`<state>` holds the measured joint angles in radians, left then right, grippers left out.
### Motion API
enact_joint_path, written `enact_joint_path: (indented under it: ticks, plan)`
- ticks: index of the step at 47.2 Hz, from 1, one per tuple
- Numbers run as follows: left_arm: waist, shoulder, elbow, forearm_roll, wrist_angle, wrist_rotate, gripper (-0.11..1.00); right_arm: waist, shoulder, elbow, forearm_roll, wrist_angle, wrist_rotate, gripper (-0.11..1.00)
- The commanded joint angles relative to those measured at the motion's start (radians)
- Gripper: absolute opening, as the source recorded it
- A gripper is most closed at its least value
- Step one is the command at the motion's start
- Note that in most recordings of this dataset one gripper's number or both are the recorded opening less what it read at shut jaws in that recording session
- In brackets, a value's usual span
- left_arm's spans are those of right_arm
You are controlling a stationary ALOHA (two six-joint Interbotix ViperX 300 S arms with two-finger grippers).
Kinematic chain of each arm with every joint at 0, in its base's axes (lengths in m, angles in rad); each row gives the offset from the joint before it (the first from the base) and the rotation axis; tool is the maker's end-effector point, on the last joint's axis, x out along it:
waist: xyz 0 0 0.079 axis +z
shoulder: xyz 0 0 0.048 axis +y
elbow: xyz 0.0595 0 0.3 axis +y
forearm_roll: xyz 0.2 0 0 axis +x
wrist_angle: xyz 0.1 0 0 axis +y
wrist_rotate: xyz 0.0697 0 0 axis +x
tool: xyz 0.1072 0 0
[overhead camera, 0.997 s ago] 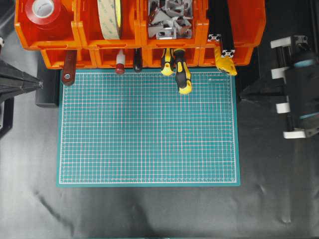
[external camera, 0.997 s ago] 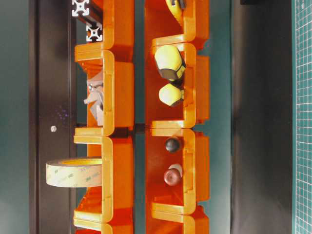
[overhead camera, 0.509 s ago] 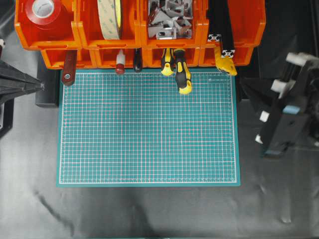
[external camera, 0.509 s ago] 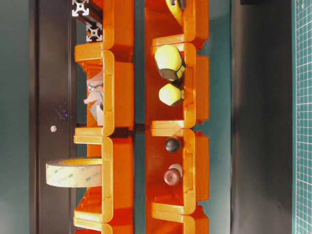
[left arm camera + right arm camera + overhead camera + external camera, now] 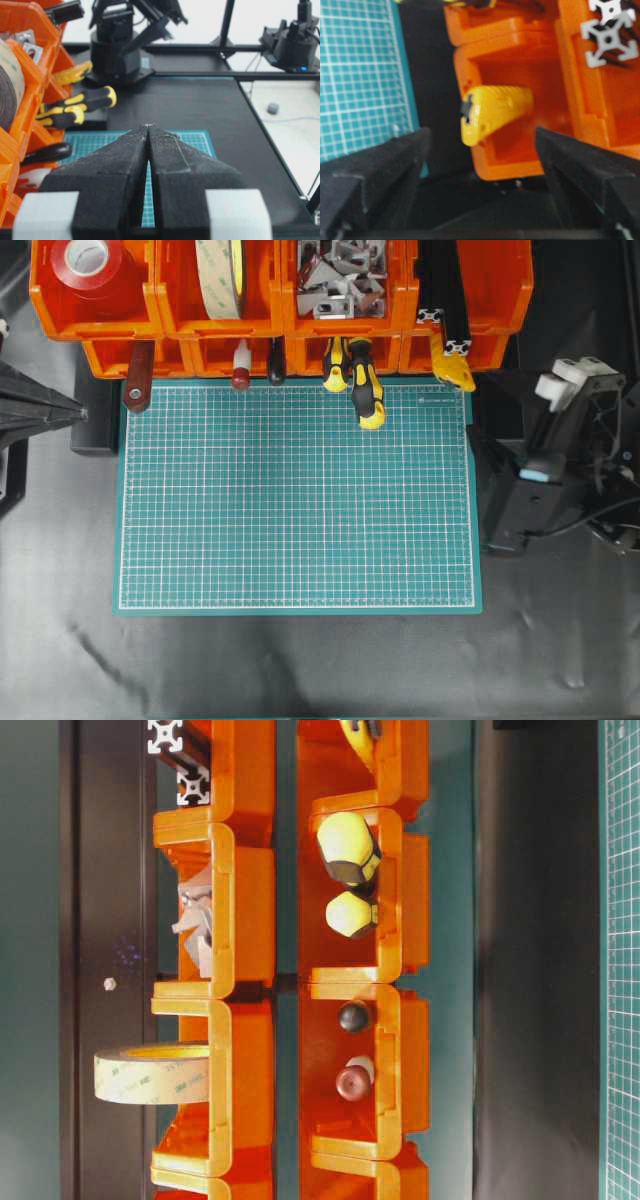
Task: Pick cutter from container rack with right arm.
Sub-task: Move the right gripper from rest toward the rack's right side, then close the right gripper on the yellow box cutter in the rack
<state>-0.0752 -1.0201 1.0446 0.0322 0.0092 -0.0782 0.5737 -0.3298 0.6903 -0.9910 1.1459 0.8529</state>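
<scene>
At the far left of the overhead view the left end effector (image 5: 70,412) is held high beside the green cutting mat (image 5: 296,497), its two black fingers pressed together to a point; the left wrist view shows only a hairline slit between them, and nothing is held.

The container rack (image 5: 280,325) runs along the top edge of the mat. Its upper bins hold, in order, a roll of red tape (image 5: 86,262), a roll of beige tape (image 5: 220,275), a heap of grey metal brackets (image 5: 340,275) and black aluminium extrusions (image 5: 445,300). In the table-level view the beige roll carries small repeated print that looks like "3M", too fine to read with certainty. Out of the lower bins stick a dark red handle (image 5: 137,377), a white-and-red tool (image 5: 240,368), a black handle (image 5: 276,362) and two yellow-and-black screwdrivers (image 5: 362,388).

The cutter (image 5: 452,364) sits in the rightmost lower bin, its yellow end poking out over the mat's top right corner. The right wrist view shows its ribbed yellow body and a dark fitting at the tip; no writing can be made out there through the blur.

The right arm (image 5: 560,460) hovers above the black table (image 5: 300,665) just off the mat's right edge, below the cutter and apart from it. The right end effector (image 5: 480,165) is spread wide, one finger on each side of the wrist view, gripping nothing.
</scene>
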Motion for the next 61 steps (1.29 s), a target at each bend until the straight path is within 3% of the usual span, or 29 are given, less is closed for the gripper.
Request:
enact_joint_path:
  ticks: [1,6,24,47,54,61]
  plan:
    - [-0.002,0.005,-0.018,0.003,-0.005,-0.002,0.0,-0.017,0.008,0.002,-0.012,-0.02,0.012,0.81]
    - [-0.003,0.005,-0.011,0.003,-0.005,-0.003,0.0,-0.031,0.025,0.015,-0.023,-0.051,0.017,0.77]
    - [-0.002,-0.014,0.002,0.003,0.011,-0.005,0.0,-0.137,0.1,0.031,-0.1,-0.118,0.018,0.76]
    - [-0.002,-0.051,0.005,0.003,0.069,-0.005,0.0,-0.178,0.143,0.041,-0.101,-0.155,0.018,0.73]
    - [-0.002,-0.051,0.005,0.003,0.069,-0.005,0.0,-0.178,0.143,0.043,-0.1,-0.158,0.017,0.6]
    - [-0.002,-0.052,0.005,0.003,0.067,-0.005,0.0,-0.169,0.143,0.043,-0.098,-0.16,0.02,0.35]
